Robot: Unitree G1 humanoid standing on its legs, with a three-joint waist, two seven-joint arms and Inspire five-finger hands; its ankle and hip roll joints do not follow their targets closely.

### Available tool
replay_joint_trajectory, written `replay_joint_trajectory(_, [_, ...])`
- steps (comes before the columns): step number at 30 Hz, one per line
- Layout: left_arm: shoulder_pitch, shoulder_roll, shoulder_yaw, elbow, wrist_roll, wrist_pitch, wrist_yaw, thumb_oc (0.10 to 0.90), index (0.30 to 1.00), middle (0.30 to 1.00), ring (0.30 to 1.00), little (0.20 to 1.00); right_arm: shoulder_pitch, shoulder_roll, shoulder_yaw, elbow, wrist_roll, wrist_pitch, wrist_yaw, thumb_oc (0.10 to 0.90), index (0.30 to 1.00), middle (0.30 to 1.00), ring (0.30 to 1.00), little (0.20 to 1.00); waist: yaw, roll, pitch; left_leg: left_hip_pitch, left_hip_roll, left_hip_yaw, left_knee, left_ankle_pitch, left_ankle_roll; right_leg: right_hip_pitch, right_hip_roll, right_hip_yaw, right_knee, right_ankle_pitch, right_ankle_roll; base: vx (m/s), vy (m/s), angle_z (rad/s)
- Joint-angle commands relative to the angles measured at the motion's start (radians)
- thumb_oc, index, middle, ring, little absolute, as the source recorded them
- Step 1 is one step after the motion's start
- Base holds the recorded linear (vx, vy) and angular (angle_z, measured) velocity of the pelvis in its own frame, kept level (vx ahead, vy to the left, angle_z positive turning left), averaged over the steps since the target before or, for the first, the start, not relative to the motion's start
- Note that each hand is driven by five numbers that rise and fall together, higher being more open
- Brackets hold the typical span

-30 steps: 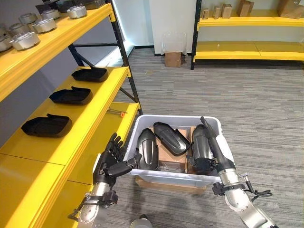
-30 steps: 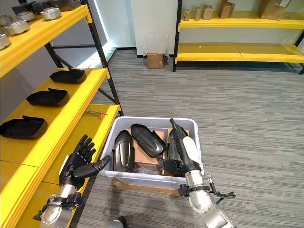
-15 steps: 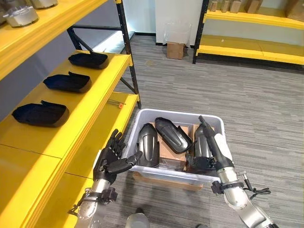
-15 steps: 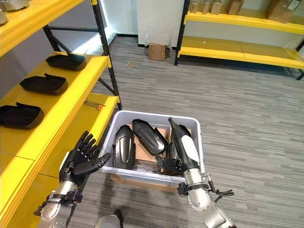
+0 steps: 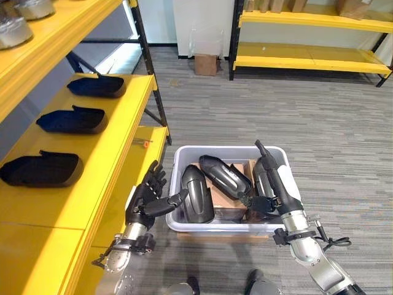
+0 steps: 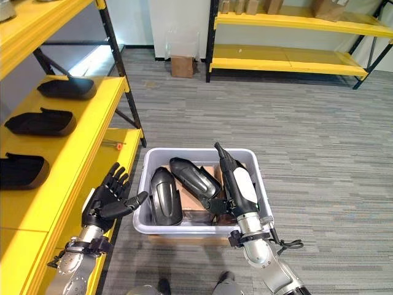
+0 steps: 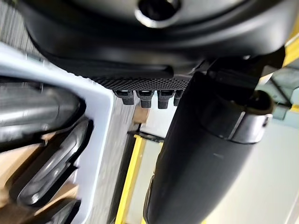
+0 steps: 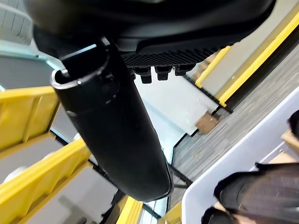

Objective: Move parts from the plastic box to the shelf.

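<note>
A pale grey plastic box [image 5: 279,161] sits on the carpeted floor [image 5: 331,135], just beside the lower yellow board of the shelf [image 5: 116,123] that runs along the 9 o'clock side of the scene. Inside the box lie dark, glossy moulded parts on pieces of brown cardboard [image 5: 236,174]. One part [image 5: 196,193] lies along the box's 9 o'clock wall, a second part [image 5: 224,175] lies slantwise across the middle, and a third part [image 5: 265,179] lies along the 3 o'clock wall.

The right hand [image 5: 261,204] hovers above the box's 3 o'clock side, over the third part. Its fingers are apart and not clamped on anything.

The left hand [image 5: 147,198] hovers just outside the box's 9 o'clock wall, over the edge of the lower shelf board. Its fingers [image 5: 153,178] are straight and spread apart, holding nothing, and its thumb [image 5: 174,201] points toward the box rim.

On the middle shelf board rest three more black parts in a row: one [image 5: 40,169] at 9 o'clock, one [image 5: 70,118] further back, and one [image 5: 97,86] at 11 o'clock. A small cardboard box [image 5: 206,63] stands on the floor at 12 o'clock, next to a second yellow shelf [image 5: 307,61] against the far wall.
</note>
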Motion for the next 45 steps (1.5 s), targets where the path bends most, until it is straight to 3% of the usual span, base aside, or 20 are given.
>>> replay_joint_trajectory(1, [-0.029, 0.055, 0.037, -0.141, -0.012, -0.085, -0.053, 0.900, 1.000, 1.000, 1.000, 1.000, -0.089, 0.017, -0.050, -0.066, 0.007, -0.064, -0.028, 0.900, 1.000, 1.000, 1.000, 1.000, 0.041, -0.040, -0.042, 0.024, 0.020, 0.037, 0.106, -0.185, -0.009, 0.046, -0.014, -0.031, -0.060, 0.128, 0.025, 0.30, -0.206, 1.08])
replay_joint_trajectory(6, [0.007, 0.072, 0.076, -0.183, -0.028, -0.055, -0.075, 0.900, 1.000, 1.000, 1.000, 1.000, -0.068, -0.007, -0.058, -0.084, 0.061, -0.014, -0.002, 0.900, 1.000, 1.000, 1.000, 1.000, 0.038, -0.037, -0.069, 0.040, 0.051, 0.078, 0.099, -0.172, -0.030, 0.093, 0.012, -0.088, -0.092, 0.087, 0.015, 0.27, -0.109, 0.20])
replay_joint_trajectory(12, [0.014, 0.082, 0.084, -0.196, -0.047, -0.042, -0.082, 0.900, 1.000, 1.000, 1.000, 1.000, -0.051, -0.016, -0.047, -0.086, 0.080, 0.004, -0.002, 0.900, 1.000, 1.000, 1.000, 1.000, 0.017, -0.035, -0.076, 0.072, 0.080, 0.104, 0.065, -0.163, -0.041, 0.090, 0.039, -0.094, -0.103, 0.072, 0.018, 0.17, -0.082, -0.06])
replay_joint_trajectory(18, [0.002, 0.088, 0.067, -0.209, -0.022, -0.083, -0.057, 0.900, 1.000, 1.000, 1.000, 1.000, -0.046, -0.019, -0.045, -0.099, 0.096, -0.010, -0.018, 0.900, 1.000, 1.000, 1.000, 1.000, -0.002, -0.039, -0.077, 0.089, 0.089, 0.122, 0.039, -0.151, -0.047, 0.072, 0.051, -0.107, -0.103, 0.075, 0.013, 0.17, -0.104, -0.02])
replay_joint_trajectory(20, [-0.017, 0.091, 0.061, -0.212, -0.005, -0.102, -0.037, 0.900, 1.000, 1.000, 1.000, 1.000, -0.059, -0.013, -0.037, -0.099, 0.104, -0.008, -0.027, 0.900, 1.000, 1.000, 1.000, 1.000, -0.007, -0.032, -0.083, 0.107, 0.095, 0.121, 0.048, -0.178, -0.049, 0.074, 0.058, -0.111, -0.095, 0.063, 0.019, 0.23, -0.139, 0.01])
replay_joint_trajectory(24, [-0.047, 0.087, 0.068, -0.219, 0.009, -0.120, -0.003, 0.900, 1.000, 1.000, 1.000, 1.000, -0.072, -0.010, -0.031, -0.099, 0.103, -0.004, -0.029, 0.900, 1.000, 1.000, 1.000, 1.000, -0.017, -0.037, -0.092, 0.118, 0.101, 0.155, 0.080, -0.186, -0.051, 0.067, 0.062, -0.136, -0.090, 0.065, -0.011, 0.13, -0.151, -0.05])
replay_joint_trajectory(26, [-0.062, 0.082, 0.080, -0.230, 0.030, -0.131, 0.025, 0.900, 1.000, 1.000, 1.000, 1.000, -0.080, -0.009, -0.024, -0.092, 0.107, -0.004, -0.030, 0.900, 1.000, 1.000, 1.000, 1.000, -0.022, -0.025, -0.105, 0.129, 0.116, 0.155, 0.117, -0.221, -0.058, 0.078, 0.090, -0.129, -0.084, 0.039, -0.022, 0.19, -0.198, -0.06])
replay_joint_trajectory(29, [-0.076, 0.074, 0.099, -0.238, 0.047, -0.125, 0.066, 0.900, 1.000, 1.000, 1.000, 1.000, -0.091, -0.014, -0.017, -0.081, 0.110, -0.011, -0.026, 0.900, 1.000, 1.000, 1.000, 1.000, -0.027, -0.016, -0.120, 0.123, 0.128, 0.162, 0.199, -0.219, -0.076, 0.085, 0.128, -0.123, -0.085, 0.013, -0.060, 0.10, -0.151, -0.07])
replay_joint_trajectory(31, [-0.082, 0.065, 0.114, -0.241, 0.059, -0.118, 0.100, 0.900, 1.000, 1.000, 1.000, 1.000, -0.096, -0.019, -0.012, -0.075, 0.113, -0.013, -0.018, 0.900, 1.000, 1.000, 1.000, 1.000, -0.027, -0.006, -0.132, 0.086, 0.170, 0.174, 0.322, -0.135, -0.118, 0.117, 0.169, -0.122, -0.101, -0.026, -0.104, 0.13, -0.250, -0.13])
replay_joint_trajectory(32, [-0.083, 0.060, 0.124, -0.242, 0.059, -0.116, 0.111, 0.900, 1.000, 1.000, 1.000, 1.000, -0.096, -0.025, -0.010, -0.071, 0.104, -0.021, -0.024, 0.900, 1.000, 1.000, 1.000, 1.000, -0.022, -0.002, -0.128, 0.013, 0.220, 0.176, 0.450, -0.060, -0.154, 0.152, 0.196, -0.116, -0.120, -0.055, -0.137, 0.11, -0.275, -0.27])
replay_joint_trajectory(33, [-0.083, 0.058, 0.126, -0.242, 0.060, -0.114, 0.111, 0.900, 1.000, 1.000, 1.000, 1.000, -0.096, -0.027, -0.008, -0.070, 0.101, -0.020, -0.028, 0.900, 1.000, 1.000, 1.000, 1.000, -0.022, 0.000, -0.127, -0.016, 0.244, 0.176, 0.490, -0.040, -0.166, 0.159, 0.204, -0.117, -0.124, -0.062, -0.147, 0.07, -0.235, -0.22])
replay_joint_trajectory(34, [-0.087, 0.051, 0.128, -0.236, 0.062, -0.112, 0.105, 0.900, 1.000, 1.000, 1.000, 1.000, -0.100, -0.032, -0.002, -0.067, 0.094, -0.014, -0.046, 0.900, 1.000, 1.000, 1.000, 1.000, -0.021, 0.001, -0.118, -0.078, 0.307, 0.187, 0.543, 0.023, -0.181, 0.181, 0.214, -0.112, -0.131, -0.080, -0.168, 0.02, -0.102, -0.20])
replay_joint_trajectory(35, [-0.088, 0.049, 0.128, -0.232, 0.063, -0.112, 0.101, 0.900, 1.000, 1.000, 1.000, 1.000, -0.102, -0.033, 0.001, -0.065, 0.094, -0.012, -0.054, 0.900, 1.000, 1.000, 1.000, 1.000, -0.023, 0.003, -0.118, -0.089, 0.327, 0.194, 0.543, 0.039, -0.185, 0.187, 0.217, -0.112, -0.133, -0.087, -0.173, 0.05, -0.066, -0.13])
replay_joint_trajectory(37, [-0.082, 0.043, 0.124, -0.235, 0.062, -0.112, 0.098, 0.900, 1.000, 1.000, 1.000, 1.000, -0.102, -0.035, 0.004, -0.067, 0.089, -0.003, -0.063, 0.900, 1.000, 1.000, 1.000, 1.000, -0.033, 0.025, -0.115, -0.088, 0.384, 0.215, 0.473, 0.070, -0.201, 0.215, 0.235, -0.109, -0.138, -0.111, -0.183, 0.07, 0.025, -0.09])
replay_joint_trajectory(38, [-0.082, 0.043, 0.124, -0.235, 0.062, -0.112, 0.098, 0.900, 1.000, 1.000, 1.000, 1.000, -0.102, -0.035, 0.004, -0.068, 0.089, -0.003, -0.063, 0.900, 1.000, 1.000, 1.000, 1.000, -0.032, 0.025, -0.115, -0.084, 0.382, 0.217, 0.468, 0.072, -0.201, 0.216, 0.235, -0.109, -0.138, -0.111, -0.183, 0.09, 0.149, 0.03])
replay_joint_trajectory(39, [-0.066, 0.041, 0.126, -0.245, 0.054, -0.115, 0.106, 0.900, 1.000, 1.000, 1.000, 1.000, -0.089, -0.038, -0.007, -0.076, 0.084, -0.009, -0.048, 0.900, 1.000, 1.000, 1.000, 1.000, -0.040, 0.037, -0.118, -0.060, 0.386, 0.226, 0.353, 0.095, -0.204, 0.227, 0.233, -0.106, -0.145, -0.112, -0.177, 0.08, 0.150, 0.04])
replay_joint_trajectory(40, [-0.061, 0.042, 0.127, -0.249, 0.050, -0.115, 0.108, 0.900, 1.000, 1.000, 1.000, 1.000, -0.082, -0.042, -0.011, -0.084, 0.086, -0.008, -0.042, 0.900, 1.000, 1.000, 1.000, 1.000, -0.041, 0.040, -0.120, -0.055, 0.385, 0.224, 0.316, 0.109, -0.207, 0.231, 0.232, -0.103, -0.148, -0.110, -0.174, 0.14, 0.274, -0.02])
replay_joint_trajectory(41, [-0.045, 0.043, 0.129, -0.259, 0.030, -0.116, 0.105, 0.900, 1.000, 1.000, 1.000, 1.000, -0.055, -0.057, -0.025, -0.112, 0.088, -0.006, -0.025, 0.900, 1.000, 1.000, 1.000, 1.000, -0.046, 0.047, -0.122, -0.039, 0.383, 0.215, 0.220, 0.158, -0.221, 0.243, 0.225, -0.096, -0.160, -0.104, -0.165, 0.09, 0.178, -0.06])
replay_joint_trajectory(43, [-0.029, 0.043, 0.131, -0.263, 0.009, -0.121, 0.090, 0.900, 1.000, 1.000, 1.000, 1.000, -0.030, -0.069, -0.031, -0.130, 0.081, -0.018, -0.019, 0.900, 1.000, 1.000, 1.000, 1.000, -0.045, 0.048, -0.122, -0.046, 0.386, 0.198, 0.141, 0.219, -0.220, 0.238, 0.214, -0.094, -0.160, -0.089, -0.165, 0.05, 0.224, -0.14])
replay_joint_trajectory(45, [-0.012, 0.041, 0.129, -0.256, 0.014, -0.146, 0.061, 0.900, 1.000, 1.000, 1.000, 1.000, -0.016, -0.083, -0.030, -0.134, 0.078, -0.027, -0.019, 0.900, 1.000, 1.000, 1.000, 1.000, -0.042, 0.042, -0.124, -0.038, 0.393, 0.159, 0.077, 0.229, -0.225, 0.229, 0.187, -0.083, -0.155, -0.089, -0.152, 0.08, 0.255, -0.30])
